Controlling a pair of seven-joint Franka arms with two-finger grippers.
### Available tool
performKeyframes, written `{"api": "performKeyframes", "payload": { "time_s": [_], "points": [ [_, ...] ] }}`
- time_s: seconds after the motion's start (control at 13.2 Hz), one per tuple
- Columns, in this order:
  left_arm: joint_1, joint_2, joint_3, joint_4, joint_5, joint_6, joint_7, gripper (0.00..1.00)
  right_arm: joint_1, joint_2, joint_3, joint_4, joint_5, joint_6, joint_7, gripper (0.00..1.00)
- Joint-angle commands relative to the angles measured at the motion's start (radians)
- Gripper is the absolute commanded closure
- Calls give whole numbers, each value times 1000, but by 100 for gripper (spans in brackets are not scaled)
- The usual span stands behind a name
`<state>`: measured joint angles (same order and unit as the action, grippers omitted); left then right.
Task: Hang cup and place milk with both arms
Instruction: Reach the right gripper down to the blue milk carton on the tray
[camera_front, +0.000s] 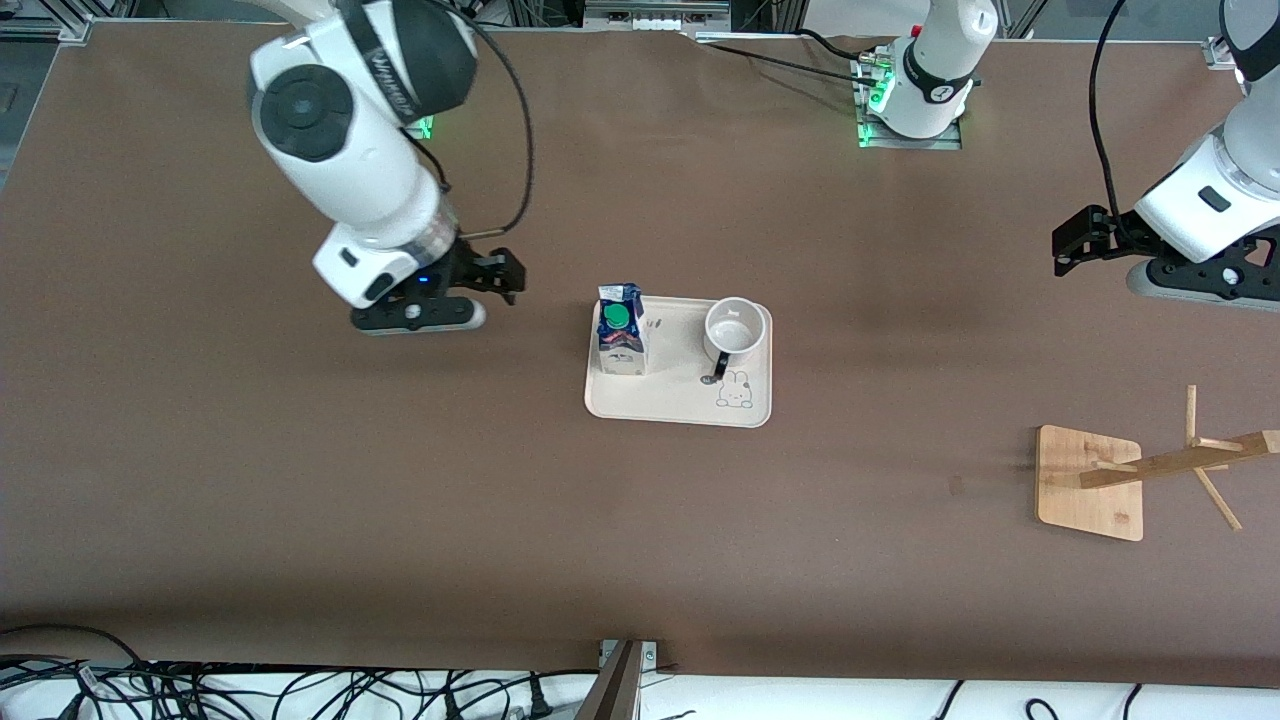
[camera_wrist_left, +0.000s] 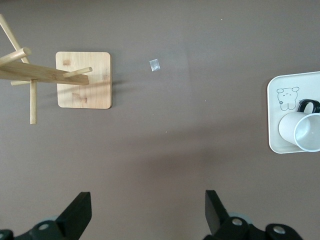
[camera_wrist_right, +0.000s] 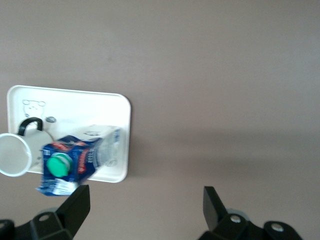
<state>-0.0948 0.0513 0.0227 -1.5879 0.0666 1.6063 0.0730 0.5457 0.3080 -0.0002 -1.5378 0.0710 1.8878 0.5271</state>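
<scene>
The white cup (camera_front: 735, 328) stands upright on a cream tray (camera_front: 680, 400), its black handle toward the front camera. The blue and white milk carton (camera_front: 620, 335) with a green cap stands on the same tray, at the end toward the right arm. My right gripper (camera_front: 508, 278) is open and empty over bare table beside the tray; its wrist view (camera_wrist_right: 146, 196) shows the milk (camera_wrist_right: 70, 162), cup (camera_wrist_right: 15, 152) and tray (camera_wrist_right: 100, 105). My left gripper (camera_front: 1068, 248) is open and empty over bare table toward the left arm's end; its wrist view (camera_wrist_left: 147, 200) shows the cup (camera_wrist_left: 300, 131).
A wooden cup rack (camera_front: 1090, 483) with slanted pegs stands toward the left arm's end, nearer the front camera than the tray; it also shows in the left wrist view (camera_wrist_left: 84, 80). A small clear scrap (camera_wrist_left: 155, 64) lies on the brown table. Cables (camera_front: 300, 690) run along the front edge.
</scene>
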Motion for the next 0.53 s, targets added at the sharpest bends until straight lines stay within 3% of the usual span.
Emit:
{"api": "performKeyframes", "payload": {
  "time_s": [0.0, 0.45],
  "points": [
    [27, 19, -1, 37, 2, -23, 69, 0, 81, 83, -11, 74, 6, 55, 134, 0],
    [15, 24, -12, 42, 1, -17, 96, 0, 181, 177, -15, 77, -7, 145, 339, 0]
  ]
}}
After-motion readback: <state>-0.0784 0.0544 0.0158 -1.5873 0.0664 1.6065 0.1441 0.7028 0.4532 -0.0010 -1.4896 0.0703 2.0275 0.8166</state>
